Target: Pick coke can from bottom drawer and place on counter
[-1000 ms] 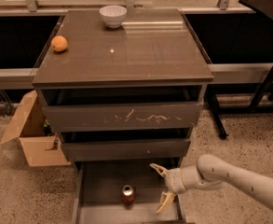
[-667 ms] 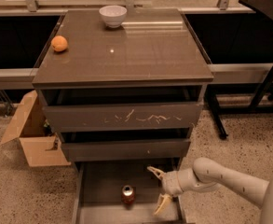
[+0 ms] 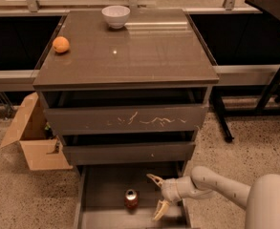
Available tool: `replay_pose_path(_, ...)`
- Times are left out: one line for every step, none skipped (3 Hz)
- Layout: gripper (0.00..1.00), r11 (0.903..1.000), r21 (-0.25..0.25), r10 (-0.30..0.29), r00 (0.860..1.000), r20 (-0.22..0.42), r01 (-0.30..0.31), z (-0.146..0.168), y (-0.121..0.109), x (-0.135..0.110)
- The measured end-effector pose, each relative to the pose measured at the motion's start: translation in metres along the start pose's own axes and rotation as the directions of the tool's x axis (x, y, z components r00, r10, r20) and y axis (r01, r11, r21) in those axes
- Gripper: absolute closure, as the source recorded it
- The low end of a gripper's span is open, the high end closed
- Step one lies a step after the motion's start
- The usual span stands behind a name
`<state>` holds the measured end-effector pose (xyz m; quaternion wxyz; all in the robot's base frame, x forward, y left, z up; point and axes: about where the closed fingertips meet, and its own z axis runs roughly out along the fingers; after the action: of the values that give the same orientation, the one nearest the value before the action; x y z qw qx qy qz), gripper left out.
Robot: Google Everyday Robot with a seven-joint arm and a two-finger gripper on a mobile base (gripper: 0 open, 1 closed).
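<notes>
Camera view, looking down at a dark cabinet of three drawers. The bottom drawer (image 3: 99, 194) is pulled open. The can (image 3: 131, 198) stands upright on its floor, near the middle and towards the front. It has not moved in the last second.

The arm reaches in from the lower right. Over that second, the gripper (image 3: 156, 197) has moved mostly down and a little to the left, and come closer to the can. It is now just beside the can on the can's right, still higher than it. Its two pale fingers are spread wide apart, one pointing towards the back of the drawer and one towards the front. The can is not yet between them and nothing is held.

This reads as the final approach before the grasp. The gap between the fingers looks wide enough, and a further short move down and left should bring the can inside it.

Above, the counter (image 3: 130, 56) carries an orange (image 3: 60, 44) at its left edge and a white bowl (image 3: 116, 15) at the back, with bare surface in between for the can. A cardboard box (image 3: 32, 137) sits on the floor to the left.
</notes>
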<state>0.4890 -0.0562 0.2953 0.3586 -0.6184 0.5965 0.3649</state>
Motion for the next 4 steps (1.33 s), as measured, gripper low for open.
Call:
replay_pose_path(0.00, 1.0000, 0.000, 0.000, 1.000, 0.000, 0.000, 0.000, 0.000, 0.000)
replay_pose_path(0.00, 0.9999, 0.011, -0.002, 1.000, 0.026, 0.002, 0.012, -0.006, 0.012)
replay_pose_path(0.00, 0.9997, 0.023, -0.009, 0.997, 0.071, 0.007, 0.029, -0.016, 0.028)
replay_pose_path(0.00, 0.9997, 0.023, -0.002, 0.995, 0.102, -0.001, 0.045, -0.025, 0.044)
